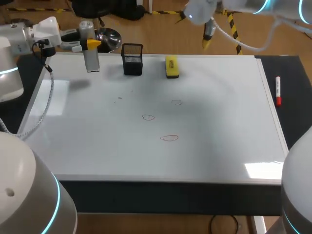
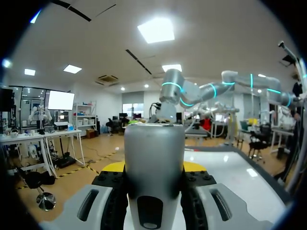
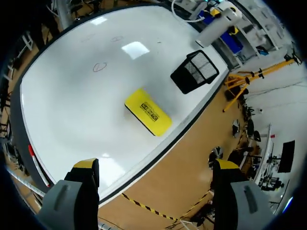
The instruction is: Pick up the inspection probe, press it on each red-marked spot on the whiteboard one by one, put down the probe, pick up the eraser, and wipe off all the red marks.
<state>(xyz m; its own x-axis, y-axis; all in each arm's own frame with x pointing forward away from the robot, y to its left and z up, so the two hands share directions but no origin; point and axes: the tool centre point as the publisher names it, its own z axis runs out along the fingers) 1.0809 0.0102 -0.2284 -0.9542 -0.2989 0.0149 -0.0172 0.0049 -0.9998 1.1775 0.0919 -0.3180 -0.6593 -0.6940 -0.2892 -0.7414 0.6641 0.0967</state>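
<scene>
The whiteboard (image 1: 229, 126) lies flat on the tabletop, face up for pressing from above. My left claw (image 1: 91, 44) is clamped on the inspection probe (image 1: 91, 61), held upright over the board's far left corner beside the mesh cup (image 1: 132, 59). My right claw (image 3: 156, 167), fingers wide apart and empty, hangs past the far edge, likely kept clear. The yellow eraser (image 3: 147, 111) waits near that edge, and the three red marks (image 1: 170, 138) sit mid-board, unwiped.

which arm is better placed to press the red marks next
Left: the left claw grips the probe above the whiteboard. The right claw is open and empty, hovering near the eraser.
</scene>
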